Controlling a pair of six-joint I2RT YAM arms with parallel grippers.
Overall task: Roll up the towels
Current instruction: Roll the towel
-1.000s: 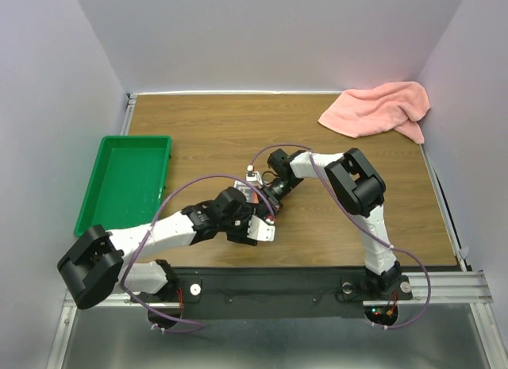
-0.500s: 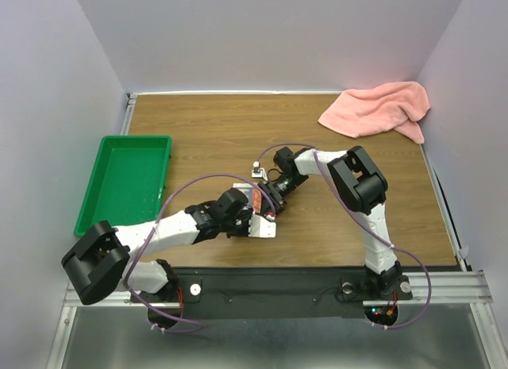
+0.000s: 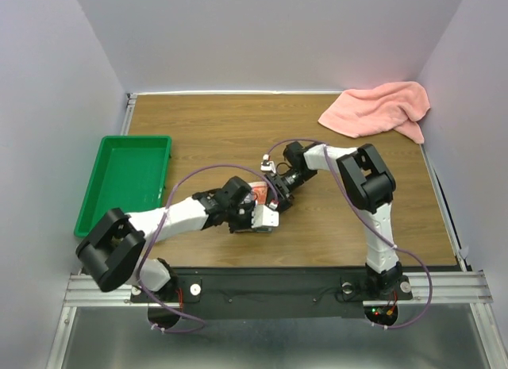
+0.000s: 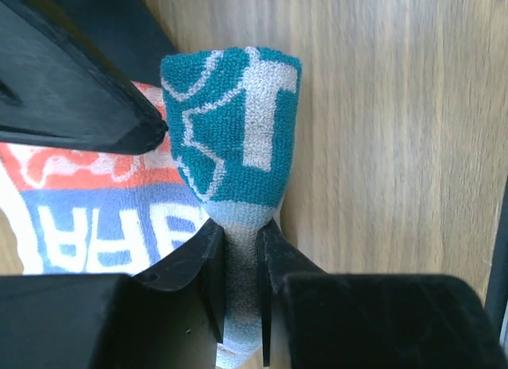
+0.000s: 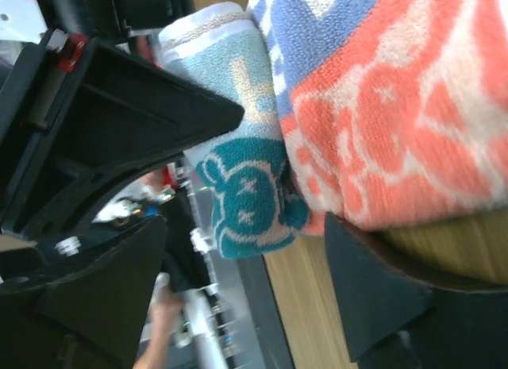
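The wooden table (image 3: 214, 131) is walled on its far, left and right sides, and the work sits near the middle of its near edge. Bare wood lies open behind that spot as far as the back wall, and off to the right as well. A green plastic tray (image 3: 119, 151) lies against the left edge, well apart from the work. The large salmon-pink terry towel (image 3: 379, 109) is bunched in the far right corner against the right edge, also well apart.

The small white towel printed in red, blue and teal (image 3: 259, 199) lies on the wood. The left tool (image 3: 260, 213) reaches it from the near left and the right tool (image 3: 277, 199) from the far right, so the two crowd each other closely. Purple cables (image 3: 208, 172) loop above them.

From above, the printed towel is mostly hidden under the tools. The left wrist view shows its teal-and-white folded end (image 4: 230, 131), with the pale neck below it clamped tight between the left tool's black fingers. The right wrist view shows the right tool's fingers spread apart. The rolled orange part and the teal end lie beyond their tips.
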